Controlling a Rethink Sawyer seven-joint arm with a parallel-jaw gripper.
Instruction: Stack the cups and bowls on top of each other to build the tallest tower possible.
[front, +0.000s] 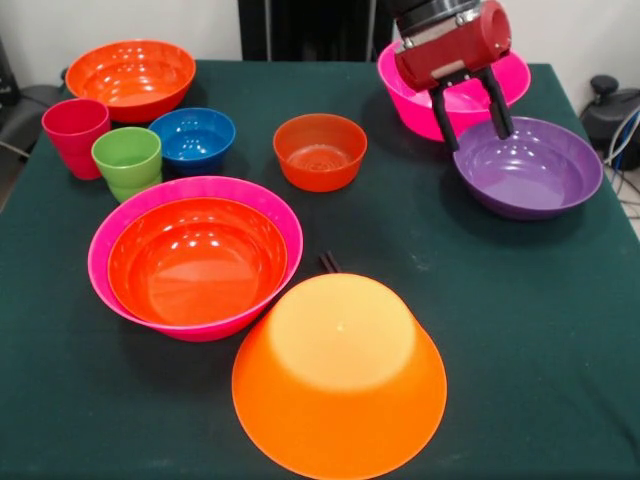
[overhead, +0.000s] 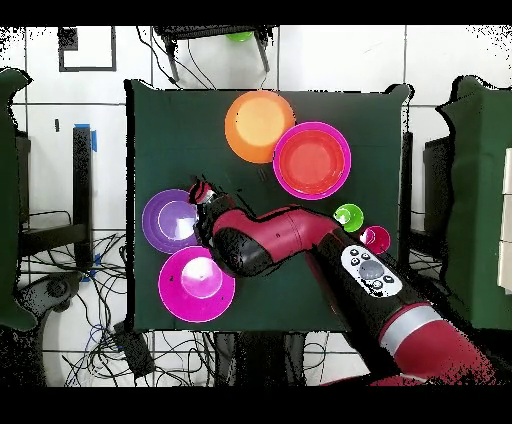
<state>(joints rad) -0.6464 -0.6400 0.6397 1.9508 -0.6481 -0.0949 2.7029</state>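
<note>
My gripper (front: 474, 132) is open, its two black fingers straddling the far-left rim of the purple bowl (front: 530, 170); in the overhead view it (overhead: 203, 195) sits at that bowl's (overhead: 170, 222) edge. An empty large magenta bowl (front: 450, 100) stands just behind. A red-orange bowl (front: 195, 262) is nested in the other large magenta bowl (front: 100, 235). The large light orange bowl (front: 340, 375) lies upside down at the front. The red-pink cup (front: 75, 135) and lime green cup (front: 127, 160) stand upright at the left.
A second red-orange bowl (front: 130, 78) stands at the back left, the small blue bowl (front: 192, 138) beside the cups and the small orange-red bowl (front: 320, 150) mid-table. A small dark object (front: 328, 262) lies behind the orange bowl.
</note>
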